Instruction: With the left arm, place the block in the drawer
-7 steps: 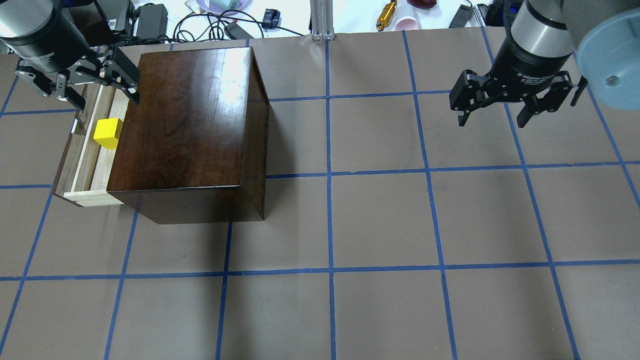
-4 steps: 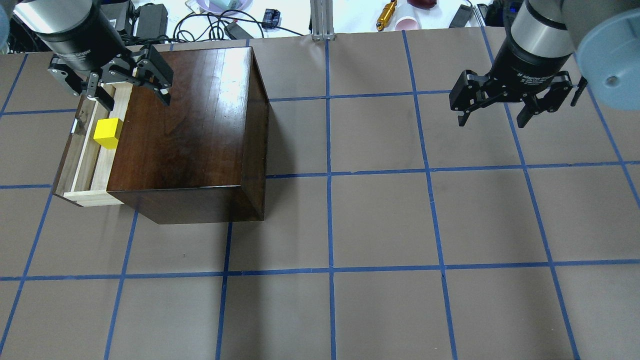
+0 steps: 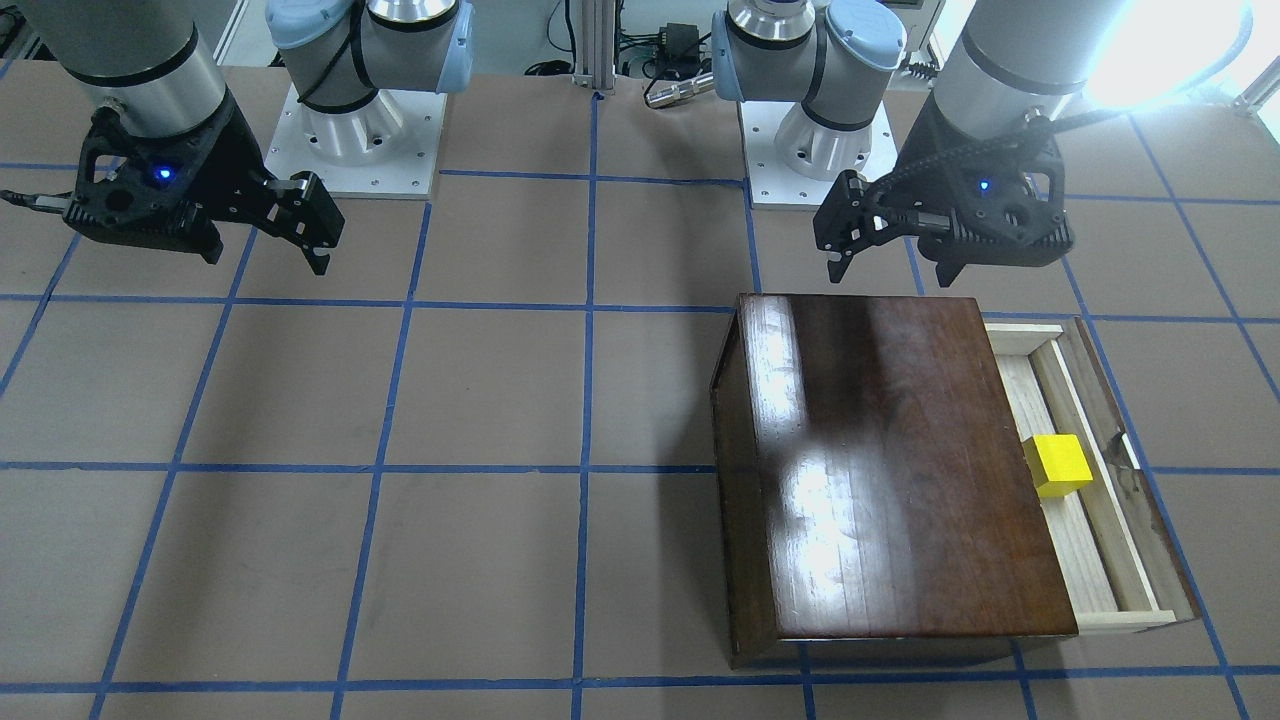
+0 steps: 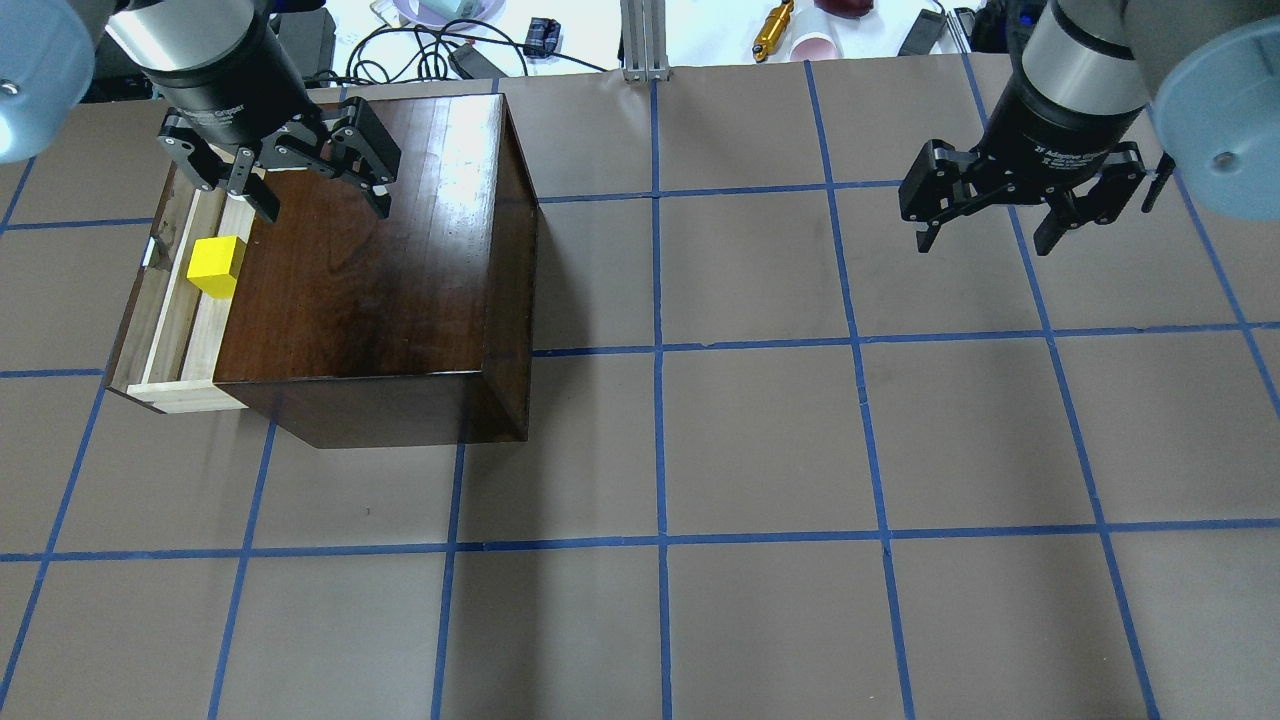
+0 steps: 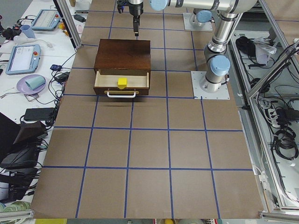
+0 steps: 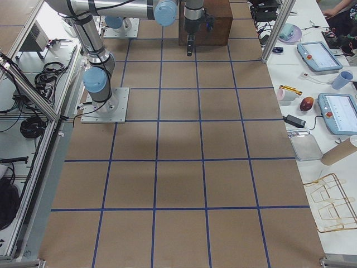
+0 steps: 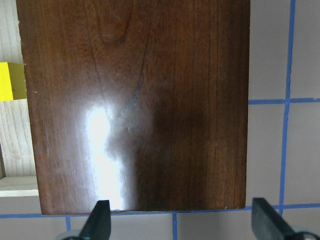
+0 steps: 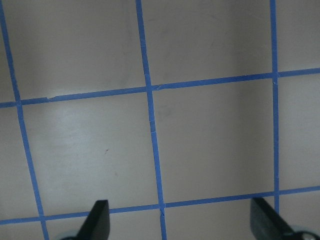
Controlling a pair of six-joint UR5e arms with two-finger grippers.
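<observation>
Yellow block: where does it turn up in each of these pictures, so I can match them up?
Front-facing: block at right, in the open drawer.
Overhead: at left, beside the dark cabinet.
Exterior left: upper left of centre, mid-drawer.
Exterior right: not visible, behind the cabinet.
Left wrist: cut off at the left edge.
Right wrist: not in it.
Shared landmark: the cabinet, absent only from the right wrist view.

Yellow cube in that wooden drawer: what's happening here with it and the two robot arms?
The small yellow cube sits in the pulled-out pale wooden drawer of a glossy dark-brown cabinet. Nothing is holding it. The left arm's black gripper hangs open and empty above the cabinet. The right gripper hangs open over the brown table, well away from the cabinet. The placing looks done.
</observation>
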